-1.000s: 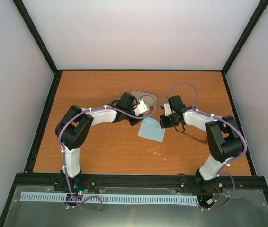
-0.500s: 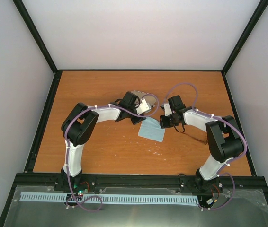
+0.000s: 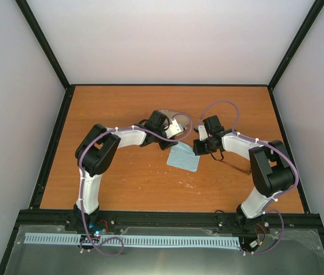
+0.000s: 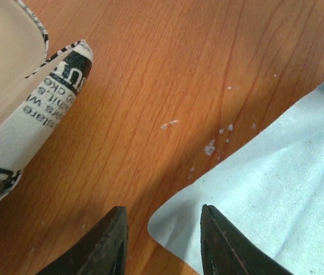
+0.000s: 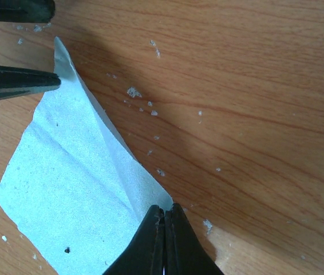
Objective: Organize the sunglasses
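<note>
The light blue cloth (image 3: 184,157) lies mid-table. My right gripper (image 5: 165,216) is shut on its far-right corner, and that edge of the cloth (image 5: 82,172) is lifted in a fold. It sits at the cloth's right side in the top view (image 3: 198,150). My left gripper (image 4: 162,216) is open, its fingers straddling the cloth's (image 4: 265,189) far-left corner, low over the table. In the top view it is at the cloth's upper left (image 3: 172,143). The patterned case (image 4: 24,132) lies just behind it. The sunglasses (image 3: 234,165) lie as a thin dark line beside my right arm.
The case also shows behind my left wrist in the top view (image 3: 165,113). Black frame rails (image 3: 53,149) border the wooden table. Small white flecks (image 4: 210,148) dot the wood near the cloth. My left fingers (image 5: 13,85) show in the right wrist view.
My left gripper has opened and come down a little at the cloth's corner. The right gripper has held still on the cloth.
</note>
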{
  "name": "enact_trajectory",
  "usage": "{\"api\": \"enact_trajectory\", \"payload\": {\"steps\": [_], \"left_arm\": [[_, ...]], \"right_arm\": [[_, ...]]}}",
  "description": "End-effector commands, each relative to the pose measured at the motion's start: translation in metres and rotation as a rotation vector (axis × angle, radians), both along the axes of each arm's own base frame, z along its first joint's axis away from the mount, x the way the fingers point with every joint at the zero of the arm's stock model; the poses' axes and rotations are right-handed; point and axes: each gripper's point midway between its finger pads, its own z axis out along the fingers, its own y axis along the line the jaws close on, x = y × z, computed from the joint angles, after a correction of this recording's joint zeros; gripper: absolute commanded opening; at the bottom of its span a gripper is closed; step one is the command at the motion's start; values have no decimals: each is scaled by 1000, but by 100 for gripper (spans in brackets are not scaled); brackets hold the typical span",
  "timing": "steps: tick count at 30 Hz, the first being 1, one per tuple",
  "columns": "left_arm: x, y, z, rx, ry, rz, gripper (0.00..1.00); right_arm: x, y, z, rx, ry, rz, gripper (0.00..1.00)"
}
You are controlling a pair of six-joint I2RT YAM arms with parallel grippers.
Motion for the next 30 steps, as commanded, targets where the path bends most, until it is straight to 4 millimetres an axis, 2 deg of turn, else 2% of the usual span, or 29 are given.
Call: {"api": "enact_trajectory", "payload": {"steps": [1,8,15,19,22,30], "left_arm": [[5,-9,-3,-25,30,-29,36],[6,-10,-9,-24,53,-35,34],[6,-7,-7,-33,57,-36,12],[5,-7,-3,-47,58,-38,4],[3,-6,4,-63,49,-39,1],[-10,-4,20,-114,41,-56,1]], "right_arm": [[2,2,12,12,-33,10,3],[1,1,12,9,-30,8,3],[1,1,12,8,-29,10,3],[1,1,11,5,-28,9,3],[1,1,13,8,-34,8,3],[0,4,20,41,-54,9,3]]}}
